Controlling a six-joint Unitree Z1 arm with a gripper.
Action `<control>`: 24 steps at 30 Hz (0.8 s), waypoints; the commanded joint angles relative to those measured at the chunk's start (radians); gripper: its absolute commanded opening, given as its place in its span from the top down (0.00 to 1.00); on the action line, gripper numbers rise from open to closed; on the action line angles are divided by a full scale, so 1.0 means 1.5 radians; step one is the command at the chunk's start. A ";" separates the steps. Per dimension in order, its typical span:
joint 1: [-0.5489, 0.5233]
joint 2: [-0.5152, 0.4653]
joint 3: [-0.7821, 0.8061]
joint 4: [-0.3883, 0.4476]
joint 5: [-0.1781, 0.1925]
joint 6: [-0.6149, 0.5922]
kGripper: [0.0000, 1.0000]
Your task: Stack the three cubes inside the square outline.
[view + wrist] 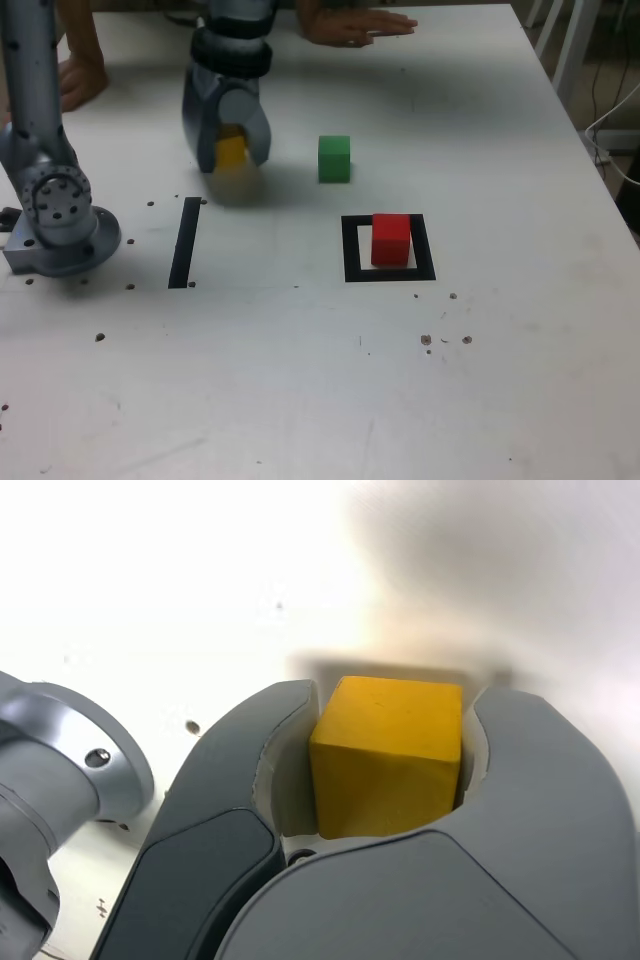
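My gripper [232, 160] is shut on the yellow cube [231, 152], toward the exterior view's left, and a blurred shadow on the table below shows the cube is lifted a little. In the wrist view the yellow cube [388, 755] sits squarely between both dark fingers [250, 780] of the gripper [395, 695]. The red cube [391, 239] rests on the white centre of the square outline [351, 250]. The green cube [334, 158] stands alone on the table, behind the outline and to the right of my gripper.
A narrow black strip [185, 242] lies on the white table [300, 380] in front of my gripper. The arm's base [60, 215] sits at the exterior view's left. A person's hands [360, 25] [80, 80] rest at the far edge.
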 commanded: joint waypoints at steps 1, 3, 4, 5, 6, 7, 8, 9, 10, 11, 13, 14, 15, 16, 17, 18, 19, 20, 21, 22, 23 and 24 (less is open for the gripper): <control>-0.020 -0.010 -0.014 0.013 -0.002 -0.005 0.73; -0.043 -0.016 -0.033 0.027 -0.003 -0.010 0.73; -0.056 -0.018 -0.044 0.036 -0.003 -0.012 0.73; -0.070 -0.019 -0.055 0.044 -0.003 -0.014 0.73; -0.083 -0.020 -0.067 0.052 -0.004 -0.017 0.73; -0.097 -0.021 -0.078 0.060 -0.004 -0.019 0.73; -0.110 -0.021 -0.091 0.069 -0.005 -0.020 0.73; -0.124 -0.020 -0.103 0.077 -0.005 -0.021 0.73; -0.137 -0.019 -0.115 0.085 -0.006 -0.022 0.73; -0.150 -0.018 -0.127 0.094 -0.007 -0.022 0.73; -0.175 -0.015 -0.151 0.113 -0.009 -0.022 0.73; -0.187 -0.013 -0.163 0.123 -0.010 -0.022 0.73; -0.198 -0.010 -0.175 0.132 -0.012 -0.022 0.73; -0.209 -0.007 -0.186 0.140 -0.013 -0.022 0.73; -0.223 -0.002 -0.200 0.150 -0.015 -0.022 0.73; -0.232 0.002 -0.210 0.157 -0.016 -0.022 0.73; -0.241 0.007 -0.219 0.162 -0.017 -0.022 0.73; -0.250 0.011 -0.227 0.167 -0.018 -0.022 0.73; -0.259 0.016 -0.235 0.171 -0.018 -0.022 0.73; -0.267 0.021 -0.243 0.176 -0.018 -0.022 0.73; -0.275 0.025 -0.250 0.180 -0.019 -0.022 0.73; -0.283 0.030 -0.258 0.183 -0.019 -0.022 0.73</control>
